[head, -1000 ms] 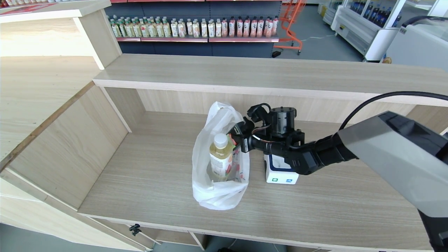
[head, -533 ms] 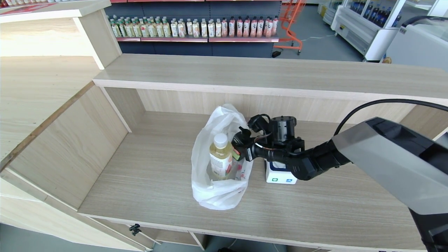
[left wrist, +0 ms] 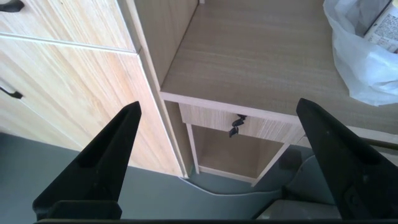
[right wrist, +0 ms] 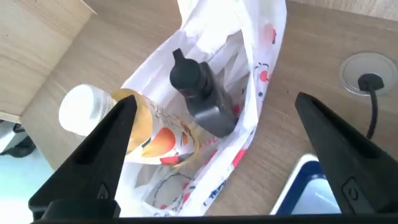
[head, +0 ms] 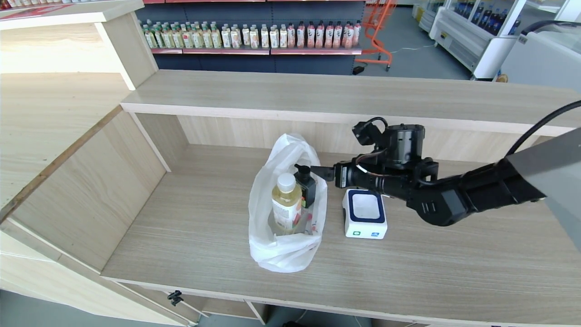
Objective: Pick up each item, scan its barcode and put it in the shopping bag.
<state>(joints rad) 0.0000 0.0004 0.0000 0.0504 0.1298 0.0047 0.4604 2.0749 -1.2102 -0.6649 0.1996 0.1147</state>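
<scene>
Looking into the open shopping bag on the counter, see a dark bottle with a black top standing upright against a tea bottle with a white cap. Note the dark bottle on the bag's side nearest the right gripper, just beyond its fingertips and apart from them. Find those fingers spread wide and clamping nothing. Cannot tell whether one tip brushes the bag's rim. Follow the right arm in from the robot's right, stretched nearly level above the counter, wrist over the far edge of the white scanner, fingers pointing leftward at the bag's mouth. In the right wrist view, look down between the two fingers onto both bottles inside the bag. Find the left gripper likewise spread wide and empty, hanging beyond the counter's near edge, aimed down at the cabinet front, well apart from the bag farther along the counter.
</scene>
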